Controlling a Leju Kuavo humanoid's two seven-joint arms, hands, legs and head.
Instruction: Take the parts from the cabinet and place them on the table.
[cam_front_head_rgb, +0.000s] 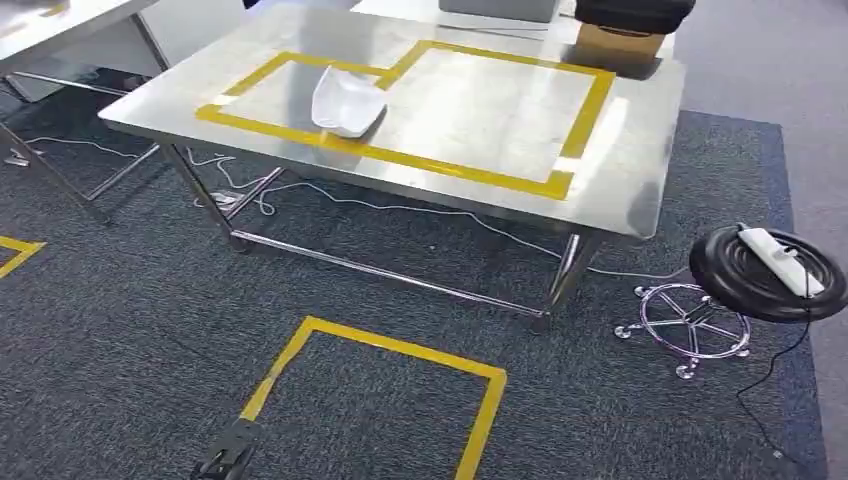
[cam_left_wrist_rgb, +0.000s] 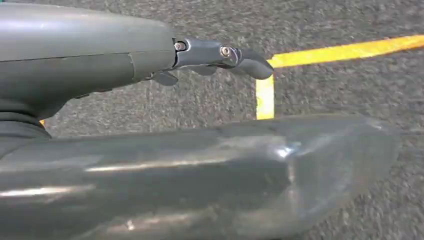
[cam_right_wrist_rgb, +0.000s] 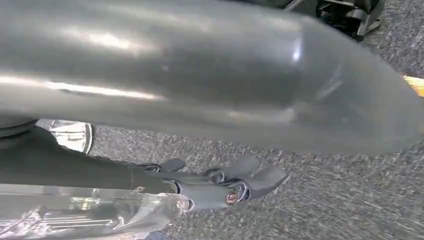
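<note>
Steel worktop (cam_front_head_rgb: 470, 110) stood ahead, one white part (cam_front_head_rgb: 346, 100) inside its left taped box. Left hand (cam_left_wrist_rgb: 220, 57) hung over carpet, fingers (cam_left_wrist_rgb: 250, 64) loosely extended, holding nothing. Right hand (cam_right_wrist_rgb: 225, 185) held nothing.

Steel table (cam_front_head_rgb: 620, 160): white part (cam_front_head_rgb: 346, 100) on yellow tape (cam_front_head_rgb: 455, 166).
</note>
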